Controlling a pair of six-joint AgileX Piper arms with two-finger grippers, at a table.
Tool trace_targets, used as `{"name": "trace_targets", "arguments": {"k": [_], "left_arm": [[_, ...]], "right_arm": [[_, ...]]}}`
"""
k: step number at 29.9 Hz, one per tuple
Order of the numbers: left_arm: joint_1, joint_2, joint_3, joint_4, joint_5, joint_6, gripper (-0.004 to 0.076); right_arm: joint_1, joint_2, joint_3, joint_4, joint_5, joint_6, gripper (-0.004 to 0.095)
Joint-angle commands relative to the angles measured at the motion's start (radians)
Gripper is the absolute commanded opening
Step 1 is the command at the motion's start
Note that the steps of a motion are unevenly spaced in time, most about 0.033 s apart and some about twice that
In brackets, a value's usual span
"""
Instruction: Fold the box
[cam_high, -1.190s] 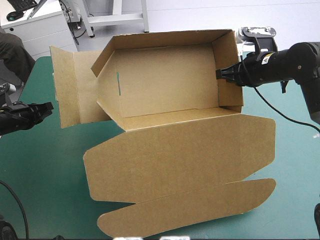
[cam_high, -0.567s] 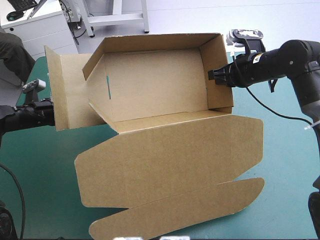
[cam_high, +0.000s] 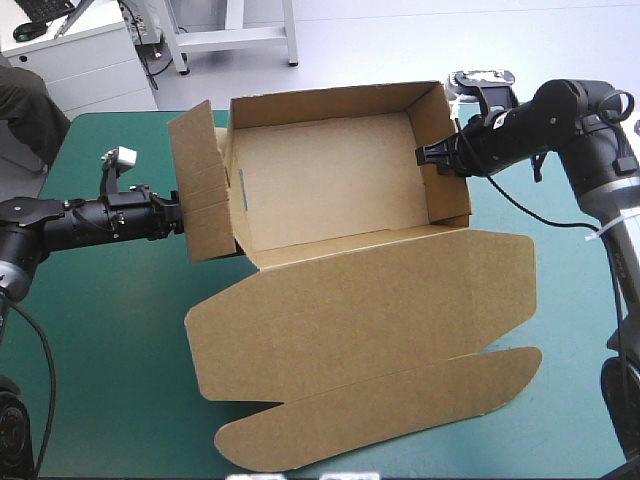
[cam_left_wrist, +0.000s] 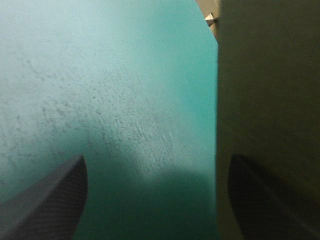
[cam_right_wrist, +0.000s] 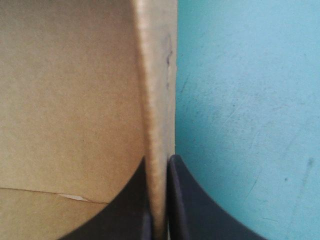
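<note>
Cardboard stands taller at the left end than it did just before. The end flap (cam_high: 200, 180) of the box (cam_high: 330, 180), which earlier lay splayed out toward the desk's left edge, is now raised almost upright against the tray's open left end. My left arm has come in from the left edge, and my left claw (cam_high: 178, 215) now sits against the outside of that flap. In its own view my left claw (cam_left_wrist: 157, 165) is spread wide. One finger (cam_left_wrist: 55, 200) is over the teal-green cover (cam_left_wrist: 100, 100). The other is low beside the brown board (cam_left_wrist: 270, 90), which stands as an upright face right up against it.

My right claw (cam_high: 422, 155) has not let go. It stays clamped on the top edge of the right wall (cam_high: 445, 150), and in its wrist view the claw (cam_right_wrist: 159, 162) is all but closed, with the wall's edge (cam_right_wrist: 157, 75) running straight between the fingers.

The box sits at the middle of the desk toward the far edge. Its far, right and near walls are up, and the lid (cam_high: 360, 310) lies flat toward the near edge with its tuck flap (cam_high: 380, 415) beyond it. The lid's left corner has shifted a little to the right since earlier.
</note>
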Motion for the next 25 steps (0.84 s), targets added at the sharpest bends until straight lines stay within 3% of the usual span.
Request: {"name": "trace_targets", "arguments": {"k": [1,25], "left_arm": [[-0.047,-0.044,-0.045,-0.095,0.094,0.014,0.0554],[-0.223,-0.097,-0.085,-0.216,0.094,-0.013,0.0553]], "right_arm": [[-0.001,-0.042,-0.031,-0.02,-0.051,0.002,-0.0001],[0.001,-0.042,-0.031,-0.051,-0.062,0.02,0.0]]}}
